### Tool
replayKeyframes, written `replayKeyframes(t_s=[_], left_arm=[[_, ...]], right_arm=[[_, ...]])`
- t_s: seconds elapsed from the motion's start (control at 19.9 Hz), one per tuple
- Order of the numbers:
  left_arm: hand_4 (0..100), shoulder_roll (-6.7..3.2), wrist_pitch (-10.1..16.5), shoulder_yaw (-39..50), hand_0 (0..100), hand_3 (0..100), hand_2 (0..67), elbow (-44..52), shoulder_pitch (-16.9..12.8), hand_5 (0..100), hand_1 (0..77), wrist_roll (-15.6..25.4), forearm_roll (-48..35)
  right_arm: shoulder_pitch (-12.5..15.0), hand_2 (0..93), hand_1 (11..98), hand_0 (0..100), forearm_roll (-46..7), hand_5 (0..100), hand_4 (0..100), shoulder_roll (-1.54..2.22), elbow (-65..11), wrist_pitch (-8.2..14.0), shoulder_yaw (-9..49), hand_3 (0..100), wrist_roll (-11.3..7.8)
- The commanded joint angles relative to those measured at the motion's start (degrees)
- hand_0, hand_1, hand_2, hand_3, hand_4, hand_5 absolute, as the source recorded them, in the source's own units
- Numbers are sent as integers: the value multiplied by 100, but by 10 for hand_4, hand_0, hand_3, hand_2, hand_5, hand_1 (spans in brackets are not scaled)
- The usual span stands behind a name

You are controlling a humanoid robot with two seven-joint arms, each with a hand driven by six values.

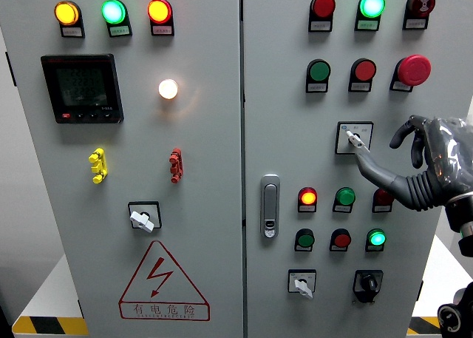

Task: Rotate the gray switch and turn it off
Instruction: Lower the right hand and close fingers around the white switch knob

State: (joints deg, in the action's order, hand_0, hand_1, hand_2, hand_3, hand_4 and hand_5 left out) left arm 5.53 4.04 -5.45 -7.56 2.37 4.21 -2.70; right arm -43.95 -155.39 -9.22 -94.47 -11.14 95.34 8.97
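Right robot hand (432, 164), fingers curled, thumb tip (355, 142) touching gray switch (354, 137) on gray cabinet (222, 168) w/ lit lamps.

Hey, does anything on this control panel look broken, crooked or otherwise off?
Nothing stands out as damaged. The gray switch has the right hand reaching to it, thumb at its knob. The lower switches sit at angles, probably just their settings.

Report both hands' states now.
Left: not in view.
Right hand: mostly closed, fingers curled, thumb tip touching the gray switch, not grasping it.
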Motion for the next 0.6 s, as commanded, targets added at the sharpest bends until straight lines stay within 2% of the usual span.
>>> replayKeyframes(t_s=[0.0,0.15,0.35,0.55], left_arm=[[82,1,0,0,884,187,134,0,0,109,0,0,6],[82,1,0,0,884,187,134,0,0,109,0,0,6],[82,1,0,0,884,187,133,0,0,109,0,0,-3],[82,1,0,0,884,187,133,0,0,109,0,0,6]], right_arm=[[-25,650,352,0,0,1000,1000,0,60,50,-42,1000,0],[-52,650,351,0,8,1000,1000,0,139,59,-104,1000,26],[-113,650,351,0,184,1000,1000,0,209,59,-226,1000,158],[-192,650,345,0,193,1000,1000,0,315,68,-297,1000,167]])
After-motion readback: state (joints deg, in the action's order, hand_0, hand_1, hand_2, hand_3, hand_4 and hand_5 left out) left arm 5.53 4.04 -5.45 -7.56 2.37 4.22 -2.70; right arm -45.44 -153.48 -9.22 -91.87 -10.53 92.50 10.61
